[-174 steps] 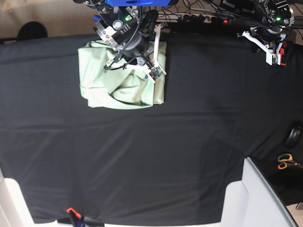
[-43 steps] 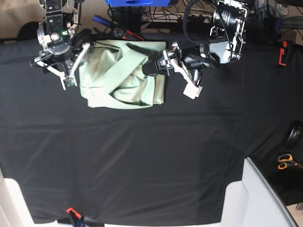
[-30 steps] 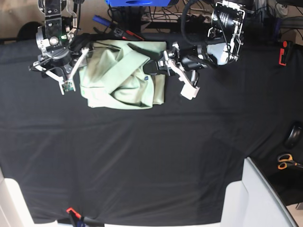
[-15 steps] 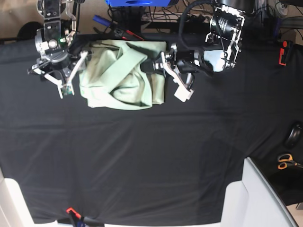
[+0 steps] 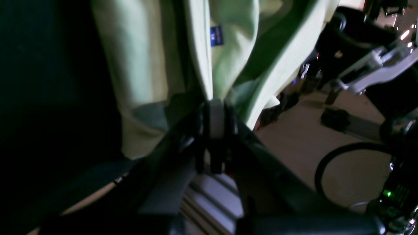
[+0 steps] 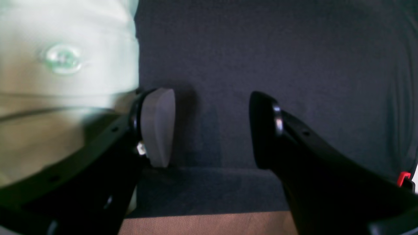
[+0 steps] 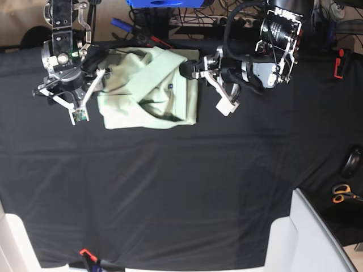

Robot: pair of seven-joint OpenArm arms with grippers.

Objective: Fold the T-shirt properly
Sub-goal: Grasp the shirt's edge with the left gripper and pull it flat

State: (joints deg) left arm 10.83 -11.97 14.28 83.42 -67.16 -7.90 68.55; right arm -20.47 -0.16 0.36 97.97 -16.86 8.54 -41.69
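The pale mint-green T-shirt (image 7: 144, 93) lies crumpled at the back of the black table cloth (image 7: 181, 187). My left gripper (image 7: 188, 69) is at the shirt's upper right edge. In the left wrist view it (image 5: 214, 109) is shut on a fold of the T-shirt (image 5: 235, 55), with the small blue label (image 5: 216, 36) just above. My right gripper (image 7: 85, 105) hovers at the shirt's left edge. In its wrist view it (image 6: 209, 127) is open with only black cloth between the fingers, and the T-shirt (image 6: 65, 65) touches the outside of the left pad (image 6: 158, 125).
Orange-handled scissors (image 7: 342, 194) and a dark round object (image 7: 353, 162) lie at the right edge. A white panel (image 7: 309, 238) covers the front right corner. Cables and a blue frame (image 7: 164, 3) crowd the back edge. A red clip (image 7: 340, 60) sits at the back right.
My left gripper has moved up and right with the fold, pulling the shirt's top layer taut into a diagonal band. My right gripper has moved well to the left and slightly down, and has opened.
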